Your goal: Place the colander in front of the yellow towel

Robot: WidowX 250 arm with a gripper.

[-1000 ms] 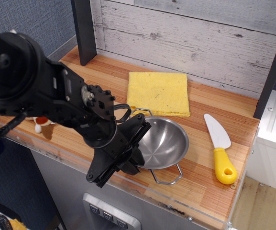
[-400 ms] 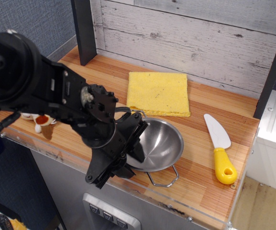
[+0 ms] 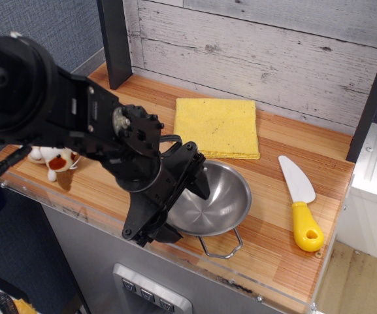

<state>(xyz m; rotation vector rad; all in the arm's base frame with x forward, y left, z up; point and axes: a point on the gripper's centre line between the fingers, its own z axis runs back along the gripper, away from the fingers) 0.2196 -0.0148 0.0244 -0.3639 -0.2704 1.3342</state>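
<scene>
The colander [image 3: 217, 196], a shiny steel bowl with a wire loop handle at its front, sits near the counter's front edge, just in front of the yellow towel [image 3: 217, 126]. My black gripper [image 3: 181, 196] comes in from the left and is shut on the colander's left rim, one finger inside the bowl and one outside. The colander's back handle is hidden behind the gripper. The towel lies flat against the back wall, with its front edge close to the colander's rim.
A white knife with a yellow handle [image 3: 300, 204] lies to the right of the colander. A small plush toy [image 3: 56, 161] sits at the left, partly behind my arm. A dark post [image 3: 116, 40] stands at the back left. The counter's front edge [image 3: 240, 282] is close.
The colander has shifted a little to the left and toward the front edge with my gripper on its rim. My arm has kept its height.
</scene>
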